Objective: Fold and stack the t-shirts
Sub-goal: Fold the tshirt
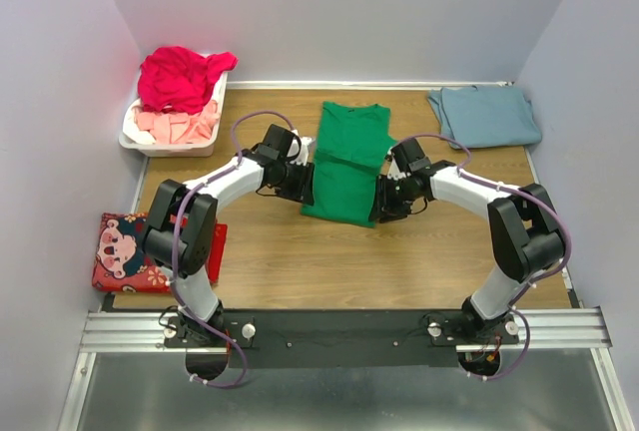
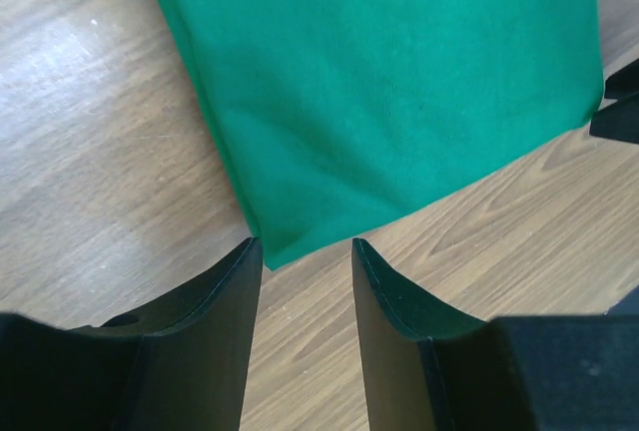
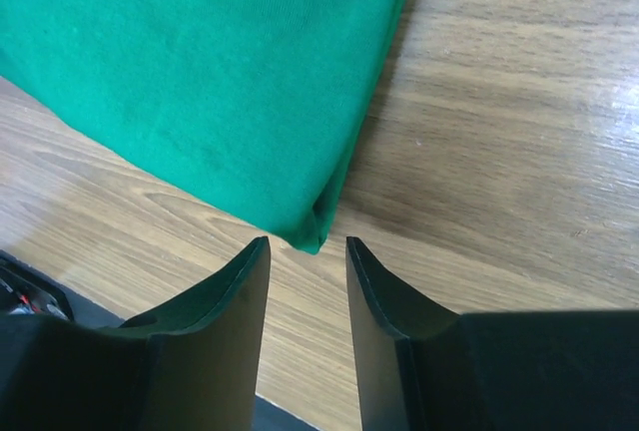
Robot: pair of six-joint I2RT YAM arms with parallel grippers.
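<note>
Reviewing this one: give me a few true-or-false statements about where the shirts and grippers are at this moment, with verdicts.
1. The green shirt lies on the table, between the two grippers. True.
2. The left gripper is clamped on the green shirt's corner. False: its jaws stand apart, and the corner lies just in front of them, not pinched.
3. The blue-grey shirt lies in the basket. False: it lies on the table at the far right. The basket holds a red shirt and a pink shirt.
4. The right gripper is open at the green shirt's other near corner. True.
</note>
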